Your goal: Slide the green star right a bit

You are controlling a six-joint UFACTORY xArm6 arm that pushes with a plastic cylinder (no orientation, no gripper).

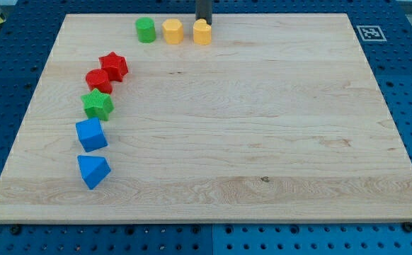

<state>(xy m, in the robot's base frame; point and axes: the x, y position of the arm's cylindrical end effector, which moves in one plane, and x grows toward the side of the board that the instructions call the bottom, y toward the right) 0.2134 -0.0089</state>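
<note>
The green star point(97, 104) lies at the left of the wooden board point(248, 127), between a red round block point(98, 80) above it and a blue cube point(91, 134) below it. My tip point(204, 23) is at the view's top, just behind the right yellow block point(202, 32), far up and right of the green star.
A red star point(113, 66) sits above the red round block. A blue triangular block point(93, 171) lies at the lower left. A green cylinder point(146, 30) and a yellow block point(172, 31) stand in the top row. A tag marker point(369, 32) is at the top right corner.
</note>
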